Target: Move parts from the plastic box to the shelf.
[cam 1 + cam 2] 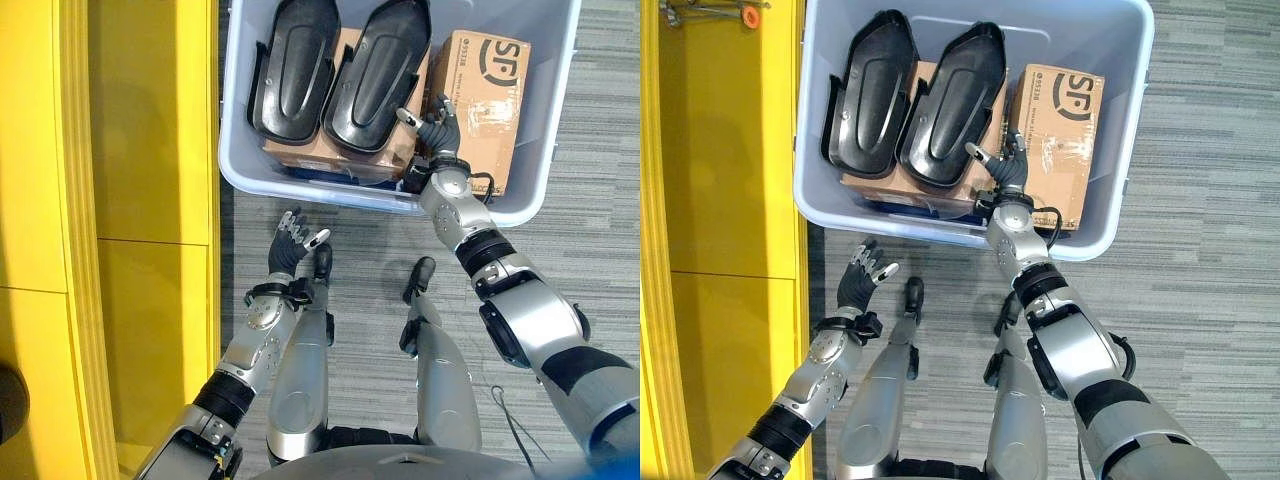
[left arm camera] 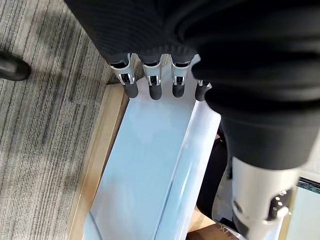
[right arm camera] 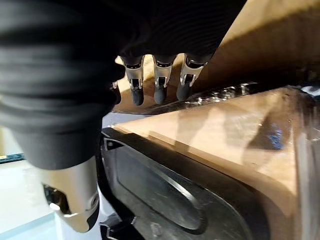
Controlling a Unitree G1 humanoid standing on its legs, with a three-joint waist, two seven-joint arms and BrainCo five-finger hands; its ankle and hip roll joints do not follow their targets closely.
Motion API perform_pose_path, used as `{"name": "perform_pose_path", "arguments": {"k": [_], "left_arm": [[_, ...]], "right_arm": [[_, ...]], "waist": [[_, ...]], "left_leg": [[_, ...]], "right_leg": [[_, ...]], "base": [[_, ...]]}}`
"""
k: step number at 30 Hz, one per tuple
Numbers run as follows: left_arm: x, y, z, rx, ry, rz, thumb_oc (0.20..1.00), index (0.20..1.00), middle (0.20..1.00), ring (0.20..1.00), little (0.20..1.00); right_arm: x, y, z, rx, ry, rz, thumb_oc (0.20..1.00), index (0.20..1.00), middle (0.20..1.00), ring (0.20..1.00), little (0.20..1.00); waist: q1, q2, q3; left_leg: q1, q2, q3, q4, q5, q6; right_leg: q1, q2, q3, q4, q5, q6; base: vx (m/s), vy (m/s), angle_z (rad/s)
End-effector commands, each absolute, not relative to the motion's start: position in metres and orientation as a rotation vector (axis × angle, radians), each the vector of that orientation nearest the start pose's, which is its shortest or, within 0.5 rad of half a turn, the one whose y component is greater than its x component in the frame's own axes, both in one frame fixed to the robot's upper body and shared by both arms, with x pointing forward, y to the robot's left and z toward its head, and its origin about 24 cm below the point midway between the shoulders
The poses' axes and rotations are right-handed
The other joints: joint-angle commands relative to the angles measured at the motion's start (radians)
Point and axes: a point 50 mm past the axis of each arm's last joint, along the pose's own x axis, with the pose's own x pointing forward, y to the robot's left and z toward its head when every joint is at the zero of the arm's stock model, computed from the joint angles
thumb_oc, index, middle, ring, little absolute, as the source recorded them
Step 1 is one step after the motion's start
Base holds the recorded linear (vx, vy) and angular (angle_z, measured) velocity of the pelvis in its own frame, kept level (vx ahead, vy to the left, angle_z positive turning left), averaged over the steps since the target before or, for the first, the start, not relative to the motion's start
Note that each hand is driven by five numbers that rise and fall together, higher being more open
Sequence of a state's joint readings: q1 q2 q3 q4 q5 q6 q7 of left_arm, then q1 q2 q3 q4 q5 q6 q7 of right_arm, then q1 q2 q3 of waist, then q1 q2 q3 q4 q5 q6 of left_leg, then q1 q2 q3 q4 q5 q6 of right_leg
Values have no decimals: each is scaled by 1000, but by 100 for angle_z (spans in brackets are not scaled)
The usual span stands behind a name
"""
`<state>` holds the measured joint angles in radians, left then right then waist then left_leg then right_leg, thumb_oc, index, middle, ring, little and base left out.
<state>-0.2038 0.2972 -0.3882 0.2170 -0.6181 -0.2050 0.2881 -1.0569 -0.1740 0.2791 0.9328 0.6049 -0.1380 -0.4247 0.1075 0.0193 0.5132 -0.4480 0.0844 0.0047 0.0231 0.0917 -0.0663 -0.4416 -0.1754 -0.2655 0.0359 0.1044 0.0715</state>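
A pale blue-grey plastic box (image 1: pixel 236 130) stands on the carpet ahead of me. Two black moulded parts (image 1: pixel 292 70) (image 1: pixel 375 80) lie side by side in it, resting on brown cartons. My right hand (image 1: pixel 437 130) is inside the box, between the right-hand black part and an upright cardboard carton (image 1: pixel 485 100). Its fingers (image 3: pixel 157 87) are straight and open beside the black part (image 3: pixel 170 195), holding nothing. My left hand (image 1: pixel 290 245) hovers open over the carpet just short of the box's near wall (image 2: pixel 150 150), with nothing in it.
The yellow shelf (image 1: pixel 150 150) runs along the left side, close to the box's left wall. A small red-tipped tool (image 1: pixel 750 15) lies at its far end. Grey striped carpet (image 1: pixel 590 200) spreads to the right of the box.
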Motion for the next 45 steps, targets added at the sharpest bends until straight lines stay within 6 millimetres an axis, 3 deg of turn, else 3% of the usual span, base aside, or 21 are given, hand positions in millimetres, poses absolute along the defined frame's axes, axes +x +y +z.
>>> {"name": "perform_pose_path", "arguments": {"k": [1, 15, 29, 35, 42, 43, 44, 45], "left_arm": [[278, 133, 61, -272, -85, -70, 1000, 1000, 1000, 1000, 1000], [278, 131, 67, -270, -113, -90, 1000, 1000, 1000, 1000, 1000], [277, 129, 71, -265, -130, -103, 1000, 1000, 1000, 1000, 1000], [278, 127, 76, -269, -152, -109, 1000, 1000, 1000, 1000, 1000], [279, 126, 80, -271, -170, -113, 1000, 1000, 1000, 1000, 1000], [278, 126, 77, -271, -159, -111, 1000, 1000, 1000, 1000, 1000], [279, 127, 81, -273, -174, -107, 1000, 1000, 1000, 1000, 1000], [278, 127, 79, -272, -168, -105, 1000, 1000, 1000, 1000, 1000]], "right_arm": [[415, -100, 214, 215, -232, -136, 1000, 1000, 1000, 1000, 1000], [420, -109, 220, 187, -220, -179, 1000, 1000, 1000, 1000, 1000], [426, -158, 244, 58, -238, -346, 1000, 1000, 1000, 1000, 1000], [427, -160, 247, -62, -244, -349, 1000, 1000, 1000, 1000, 1000], [428, -153, 238, -157, -224, -325, 1000, 1000, 1000, 1000, 1000], [428, -153, 233, -177, -212, -321, 1000, 1000, 1000, 1000, 1000], [428, -153, 236, -203, -218, -320, 1000, 1000, 1000, 1000, 1000], [428, -153, 228, -238, -195, -318, 1000, 1000, 1000, 1000, 1000]], "waist": [[28, 15, 7], [47, 28, 7], [64, 45, 7], [65, 49, 7], [76, 53, 7], [82, 56, 7], [80, 54, 7], [91, 55, 7]], "left_leg": [[9, -7, -16, 78, -119, 11], [-126, -35, -37, 173, -147, 17], [-269, -60, -45, 290, -188, 30], [-312, -64, -50, 322, -197, 33], [-353, -75, -65, 350, -203, 32], [-331, -71, -68, 355, -230, 27], [-363, -78, -68, 358, -205, 30], [-344, -74, -77, 363, -231, 24]], "right_leg": [[-54, -62, 22, 117, -62, 65], [-134, -81, 11, 151, -66, 68], [-226, -96, 16, 192, -77, 68], [-251, -101, 8, 206, -82, 68], [-261, -112, -12, 217, -88, 71], [-239, -108, -7, 225, -111, 80], [-259, -114, -18, 218, -91, 71], [-236, -111, -20, 225, -116, 80]], "base": [[-2, 8, 3], [-3, 4, 1], [8, 26, 6], [15, 16, 5], [23, 1, 3], [13, 2, 6], [88, -22, 12], [-53, 7, 16]]}}
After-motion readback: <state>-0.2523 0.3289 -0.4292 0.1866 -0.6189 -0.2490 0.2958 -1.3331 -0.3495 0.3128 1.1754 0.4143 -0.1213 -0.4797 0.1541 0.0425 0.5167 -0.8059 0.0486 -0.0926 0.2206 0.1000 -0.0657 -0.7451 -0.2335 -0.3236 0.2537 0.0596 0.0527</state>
